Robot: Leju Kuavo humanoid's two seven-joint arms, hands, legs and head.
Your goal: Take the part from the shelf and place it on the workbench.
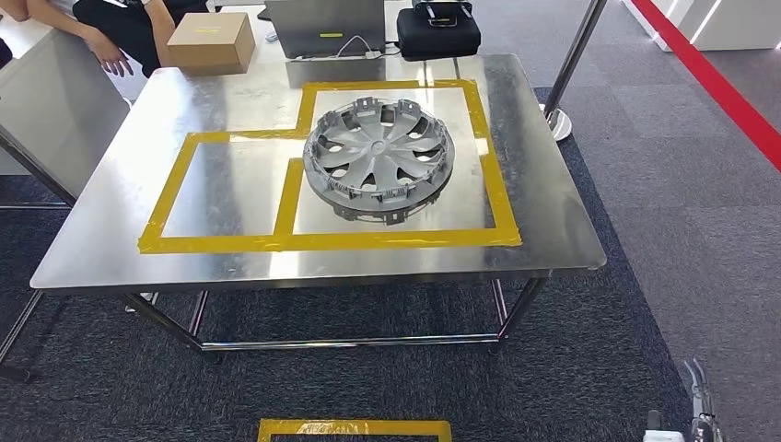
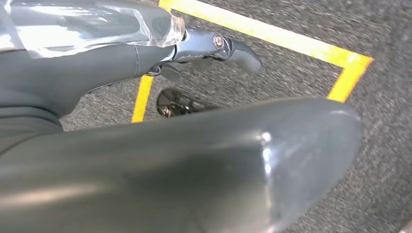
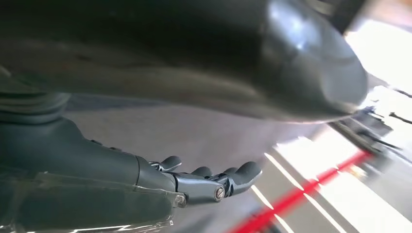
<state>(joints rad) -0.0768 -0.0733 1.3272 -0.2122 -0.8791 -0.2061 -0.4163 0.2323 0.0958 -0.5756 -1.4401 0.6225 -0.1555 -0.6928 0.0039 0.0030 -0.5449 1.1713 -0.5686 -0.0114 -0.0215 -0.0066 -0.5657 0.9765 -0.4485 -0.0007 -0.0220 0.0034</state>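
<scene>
The part, a silver wheel cover (image 1: 379, 158), lies flat on the steel workbench (image 1: 553, 230), inside the larger yellow-taped box (image 1: 493, 184). My right hand (image 1: 697, 405) hangs low at my side, far from the bench; in the right wrist view the right hand (image 3: 209, 182) has its fingers stretched out, slightly curved, with nothing in them. My left hand (image 2: 209, 46) hangs over grey carpet beside yellow floor tape (image 2: 272, 34), its fingers extended and holding nothing.
At the bench's far edge stand a cardboard box (image 1: 210, 42), a grey device (image 1: 336, 26) and a black case (image 1: 438, 33). A person (image 1: 120, 28) sits at the back left. A pole with a round base (image 1: 557, 120) stands at the right. Yellow tape (image 1: 355, 429) marks the floor near me.
</scene>
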